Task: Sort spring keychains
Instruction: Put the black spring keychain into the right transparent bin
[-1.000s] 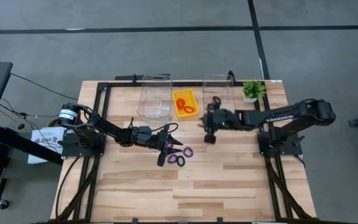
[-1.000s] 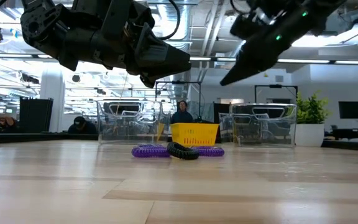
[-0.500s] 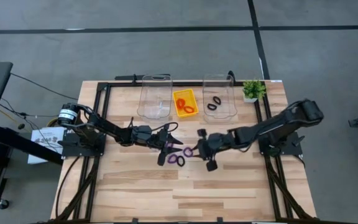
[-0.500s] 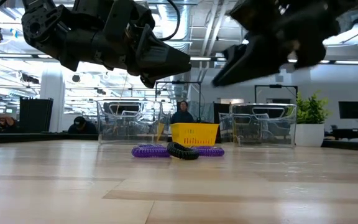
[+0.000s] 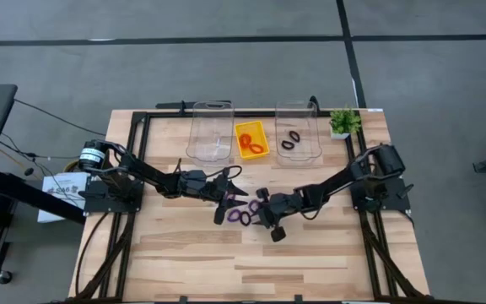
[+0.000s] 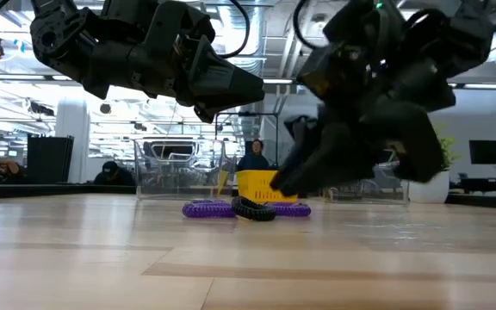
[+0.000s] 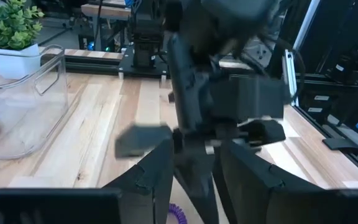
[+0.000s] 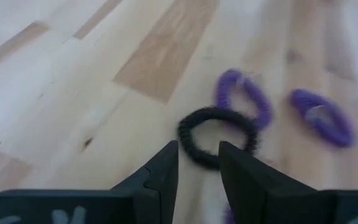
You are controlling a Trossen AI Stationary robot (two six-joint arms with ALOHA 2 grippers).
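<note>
Four spring keychains lie flat on the table's middle: three purple ones (image 5: 235,214) (image 5: 256,205) and a black one (image 5: 245,219). In the right wrist view, the black loop (image 8: 216,137) lies just ahead of my fingers, with two purple loops (image 8: 244,99) (image 8: 322,116) beyond it. My right gripper (image 5: 266,214) (image 6: 289,182) is open and hovers low beside them, touching nothing. My left gripper (image 5: 229,197) (image 6: 252,86) is open and hangs above the table just left of the pile. Orange-red keychains (image 5: 250,140) sit in the yellow tray, and black ones (image 5: 289,140) in the right clear bin.
At the far edge stand a left clear bin (image 5: 210,131), the yellow tray (image 5: 260,128) and a right clear bin (image 5: 298,127), with a small potted plant (image 5: 342,122) beside them. The two grippers are close together over the pile. Bare wood stretches toward the near edge.
My right gripper has travelled from over the right clear bin toward the table's near left and come down, ending low beside the keychains on the table. The four keychains on the table have stayed put.
</note>
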